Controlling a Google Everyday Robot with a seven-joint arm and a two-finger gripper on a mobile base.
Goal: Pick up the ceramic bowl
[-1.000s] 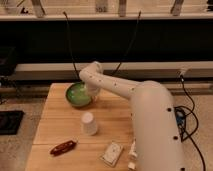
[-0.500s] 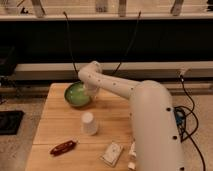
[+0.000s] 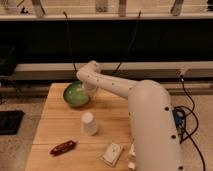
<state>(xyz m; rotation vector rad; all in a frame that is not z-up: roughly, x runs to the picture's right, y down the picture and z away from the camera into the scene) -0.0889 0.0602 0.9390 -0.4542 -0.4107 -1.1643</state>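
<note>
Compared with a second ago, the ceramic bowl [image 3: 76,94] has tipped up, its green inside now facing more toward me, while the arm [image 3: 117,86] has barely shifted. The bowl sits at the far left of the wooden table [image 3: 52,125], well apart from the upturned white cup [image 3: 89,123] nearer the front.

It looks stiff, glazed and fairly heavy for its size, so I'd judge it slippery and liable to chip or crack if it drops onto the wood. The rim is the only sensible place to take it, pinched through the wall, with inside and outside both pressed.

The gripper [image 3: 87,90] is down at the bowl's right-hand rim, tucked under the wrist. The tilt suggests it has the rim, and the claw is clamped on it.
</note>
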